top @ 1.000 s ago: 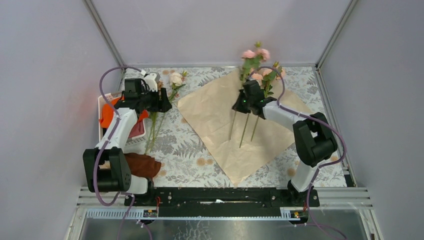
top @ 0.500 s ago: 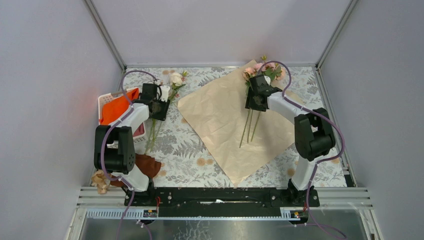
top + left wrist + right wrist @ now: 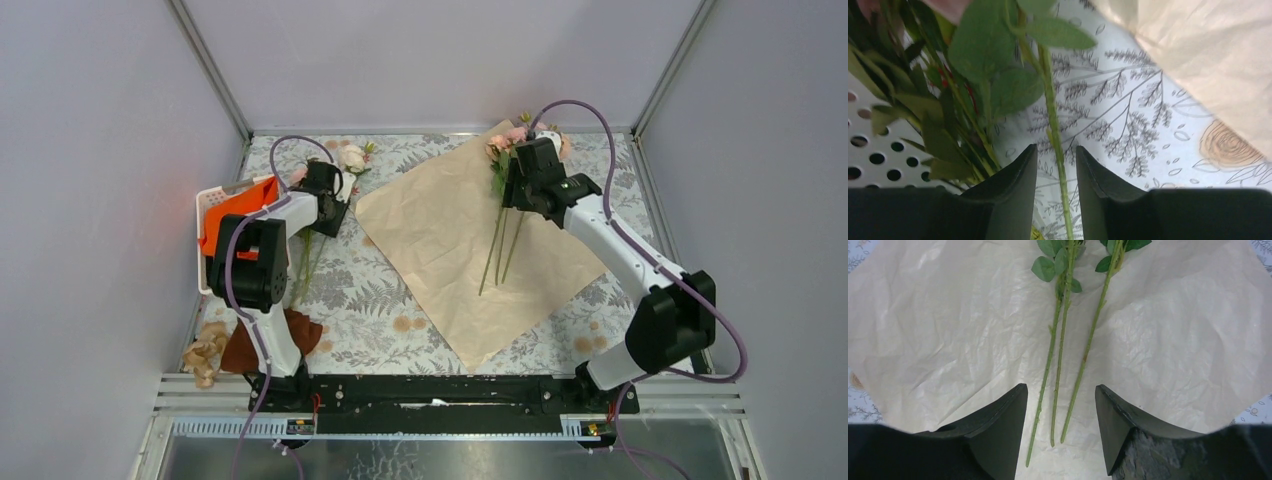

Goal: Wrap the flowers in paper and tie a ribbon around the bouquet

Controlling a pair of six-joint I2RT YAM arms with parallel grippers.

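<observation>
Flowers (image 3: 498,150) in two lots: three long stems (image 3: 1060,340) flat on the paper (image 3: 440,250), blooms toward its far corner, cut ends toward its middle, long axis running roughly far-to-near; second bunch (image 3: 352,158) off the paper, just beyond its left corner, on the patterned table cover (image 3: 370,290), stems likewise far-to-near. Over the paper's far part, right gripper (image 3: 1059,387), fingers spread wide, straddling the three stems from above, touching none, holding nothing. Off the paper's left corner, left gripper (image 3: 1056,147), down among the second bunch, fingers narrowly apart with a single green stem (image 3: 1050,110) running lengthwise through the gap, a sliver of cover showing on either side, so apparently not yet pinched. Judged from this: laying-out stage, wrapping not begun, no ribbon made out for certain. Next move hinging on one relation: second bunch to the left of the paper, close under the left arm and well away from the right, hence a pinch across that stem and a carry rightward onto the paper, set down parallel to the three. Farther left of the paper, a white basket (image 3: 222,192) holding orange cloth (image 3: 240,205).
</observation>
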